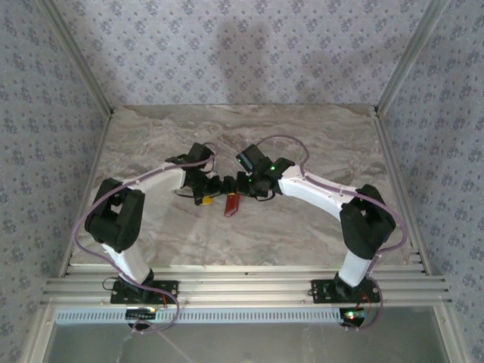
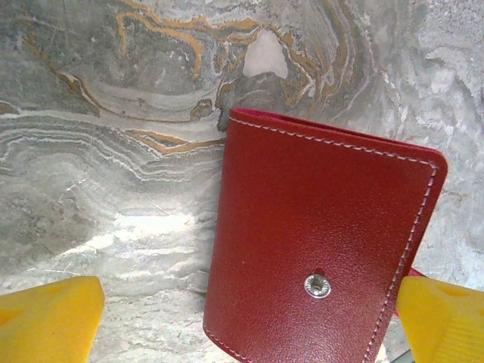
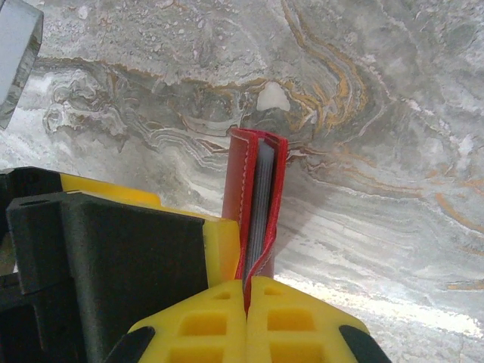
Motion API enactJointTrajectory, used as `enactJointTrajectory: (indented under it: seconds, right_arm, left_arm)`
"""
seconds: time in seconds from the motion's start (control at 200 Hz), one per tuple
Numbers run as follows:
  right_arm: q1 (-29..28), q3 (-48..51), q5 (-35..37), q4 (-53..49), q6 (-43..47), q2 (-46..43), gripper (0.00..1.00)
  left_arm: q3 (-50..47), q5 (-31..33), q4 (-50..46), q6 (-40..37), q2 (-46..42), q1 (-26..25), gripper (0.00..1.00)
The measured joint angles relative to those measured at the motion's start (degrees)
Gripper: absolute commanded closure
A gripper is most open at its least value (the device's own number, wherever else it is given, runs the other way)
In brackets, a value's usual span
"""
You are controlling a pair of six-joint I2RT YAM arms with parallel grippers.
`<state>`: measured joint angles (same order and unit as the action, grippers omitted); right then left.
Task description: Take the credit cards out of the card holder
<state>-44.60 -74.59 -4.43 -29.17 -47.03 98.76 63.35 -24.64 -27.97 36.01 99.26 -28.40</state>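
Note:
The card holder (image 1: 232, 204) is a small red folding wallet with a pale snap dot, held over the middle of the marble table. My right gripper (image 3: 246, 291) is shut on its lower edge, and the wallet (image 3: 240, 181) stands edge-on beyond the fingers. Between its red flaps show the grey edges of the credit cards (image 3: 262, 204), stacked tight. My left gripper (image 2: 246, 321) is open, one yellow finger on each side of the wallet's flat face (image 2: 318, 227). From above, the left gripper (image 1: 208, 198) and right gripper (image 1: 240, 193) meet at the wallet.
The marble table (image 1: 249, 136) is walled by patterned panels with slanted metal posts (image 1: 76, 57) at the corners. An aluminium rail (image 1: 242, 291) runs along the near edge by the arm bases. Bare marble lies on all sides of the two grippers.

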Motion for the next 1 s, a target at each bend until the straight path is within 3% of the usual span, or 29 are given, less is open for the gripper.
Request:
enactJointTrajectory:
  seconds: [0.745,0.999]
  right_arm:
    - [2.3,2.4,-4.5,1.9,-2.1,-0.2,0.99]
    - [3.1,2.6,-5.0,2.5,-2.8,-0.2,0.99]
  left_arm:
    - [-3.8,-5.4,4.2,-1.5,-0.6,0.0,0.00]
    - [-3.8,-7.4,3.7,-4.4,-0.8,0.0,0.07]
